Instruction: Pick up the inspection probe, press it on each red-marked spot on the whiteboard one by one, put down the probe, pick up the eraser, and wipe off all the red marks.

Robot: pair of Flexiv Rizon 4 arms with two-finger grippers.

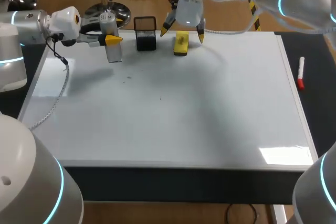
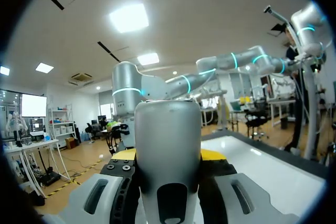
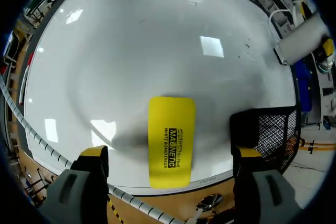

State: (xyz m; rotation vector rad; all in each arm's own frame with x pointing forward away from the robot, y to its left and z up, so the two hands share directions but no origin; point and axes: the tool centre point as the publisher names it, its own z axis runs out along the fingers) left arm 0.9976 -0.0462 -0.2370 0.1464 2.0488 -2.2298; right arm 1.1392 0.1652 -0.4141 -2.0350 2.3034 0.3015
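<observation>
At the whiteboard's (image 1: 173,108) far edge, the right end effector (image 1: 182,32) hangs open over the yellow eraser (image 3: 170,129), a finger wide on each side. A black mesh holder (image 1: 145,34) stands beside the eraser. Past the holder, the left end effector (image 1: 108,39) grips the grey inspection probe (image 2: 168,140).

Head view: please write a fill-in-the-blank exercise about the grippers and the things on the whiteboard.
The eraser on the whiteboard is ____ in colour.
The right gripper hangs over the eraser with its fingers ____.
The left gripper is shut on the ____.
The marker beside the whiteboard has a ____ cap.
Missing words: yellow; open; probe; red.
</observation>
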